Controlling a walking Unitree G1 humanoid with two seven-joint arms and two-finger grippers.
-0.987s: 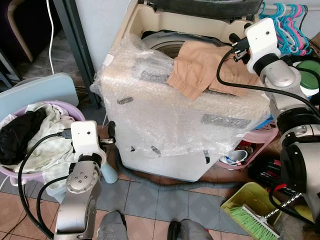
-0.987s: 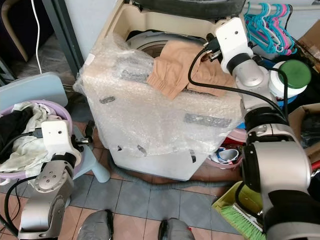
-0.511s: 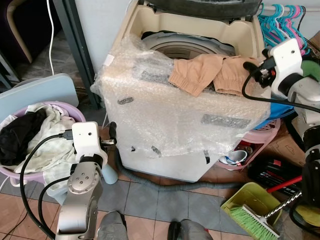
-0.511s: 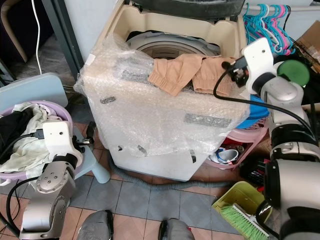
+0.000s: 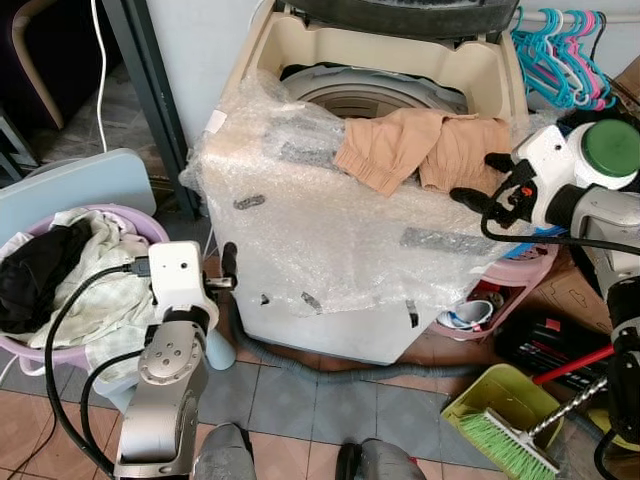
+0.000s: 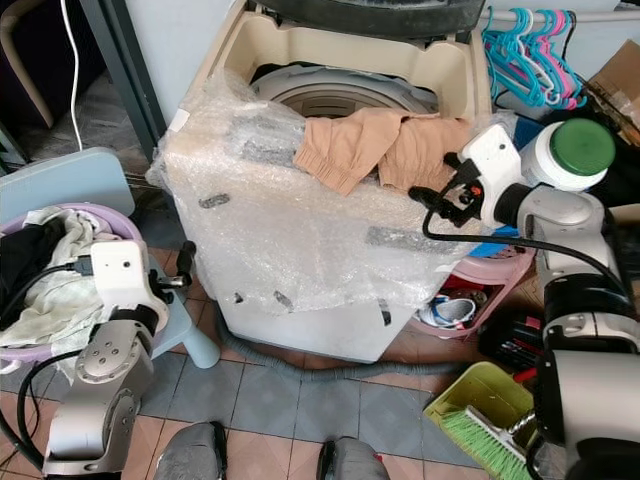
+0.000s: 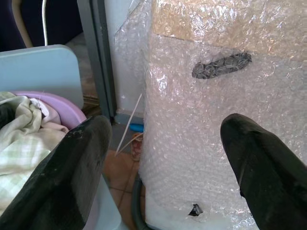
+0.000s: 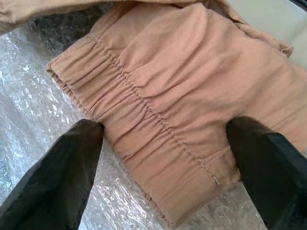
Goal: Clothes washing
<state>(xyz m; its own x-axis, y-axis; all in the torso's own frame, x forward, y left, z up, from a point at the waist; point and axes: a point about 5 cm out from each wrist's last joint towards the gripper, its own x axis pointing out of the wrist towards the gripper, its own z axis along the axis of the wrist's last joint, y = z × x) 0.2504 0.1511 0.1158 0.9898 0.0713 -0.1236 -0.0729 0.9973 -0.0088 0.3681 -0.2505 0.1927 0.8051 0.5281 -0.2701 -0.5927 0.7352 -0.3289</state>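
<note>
Tan shorts (image 5: 425,147): upper centre, draped on washer (image 5: 330,250) rim. Right gripper (image 5: 478,180) beside them, jaws open; left gripper (image 7: 163,163) low, jaws open.

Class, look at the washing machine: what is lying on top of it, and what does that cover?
A tan garment lies over the washing machine's bubble wrap and front rim; the rim beneath it is hidden.

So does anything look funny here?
Yes. The tan garment is draped over the washing machine's bubble-wrapped front edge, not inside the drum. The open right gripper hovers beside it.
</note>
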